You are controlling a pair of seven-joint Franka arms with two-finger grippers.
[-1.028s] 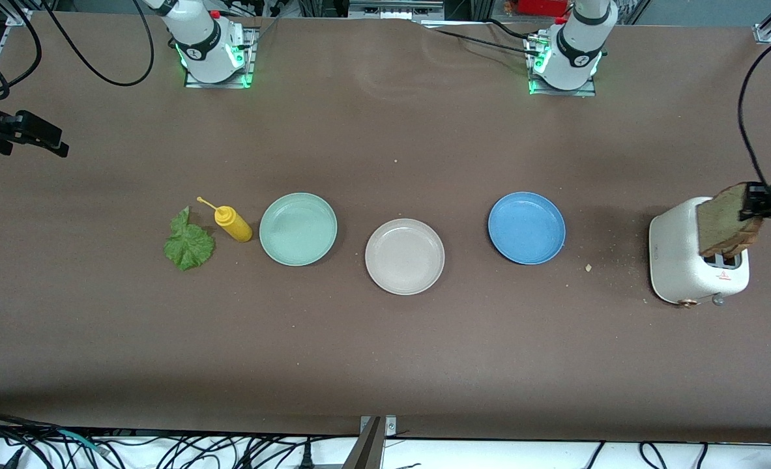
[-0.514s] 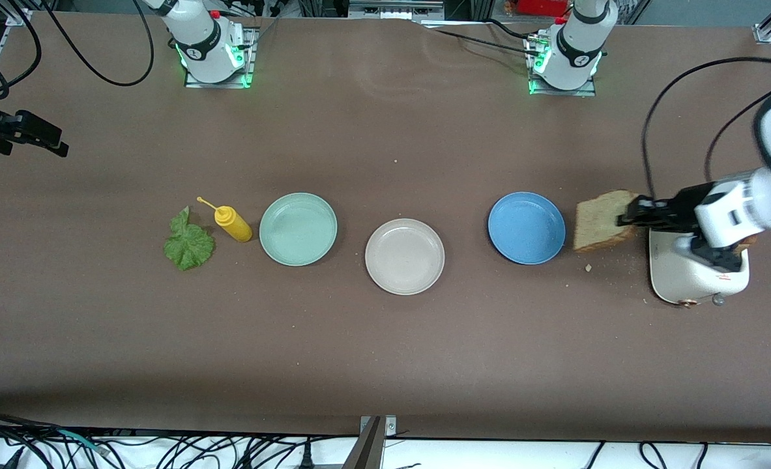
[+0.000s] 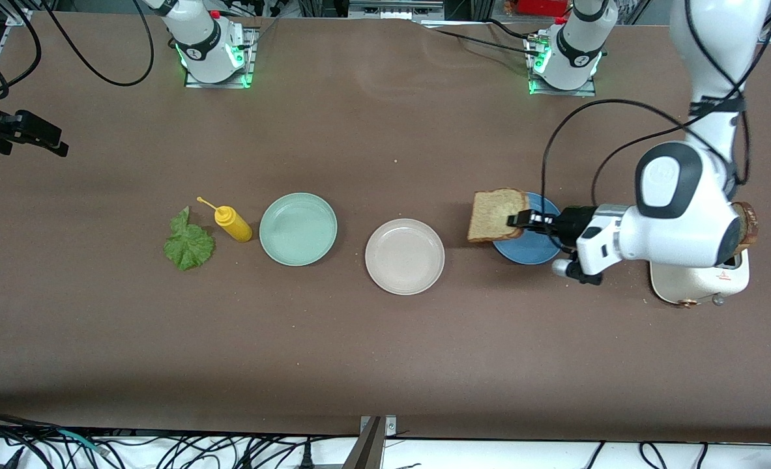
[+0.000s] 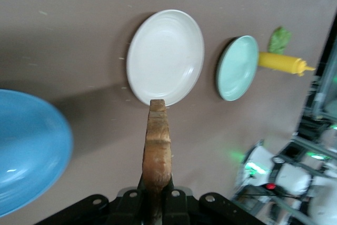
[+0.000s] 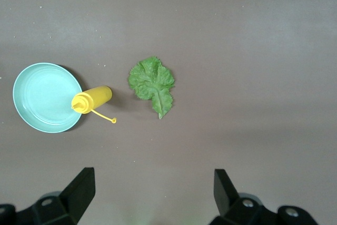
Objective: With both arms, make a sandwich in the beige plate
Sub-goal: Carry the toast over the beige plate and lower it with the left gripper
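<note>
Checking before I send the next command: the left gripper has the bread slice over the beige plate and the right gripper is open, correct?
Not quite. The left gripper holds the bread slice over the edge of the blue plate, not the beige plate, which lies bare toward the right arm's end; the front view shows this. The right gripper is open, over the table near the lettuce.

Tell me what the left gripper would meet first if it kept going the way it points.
Likely the round pale beige plate: the left gripper, shut on the brown bread slice, points slantwise down toward it. Height is unclear, so it may pass above.
</note>
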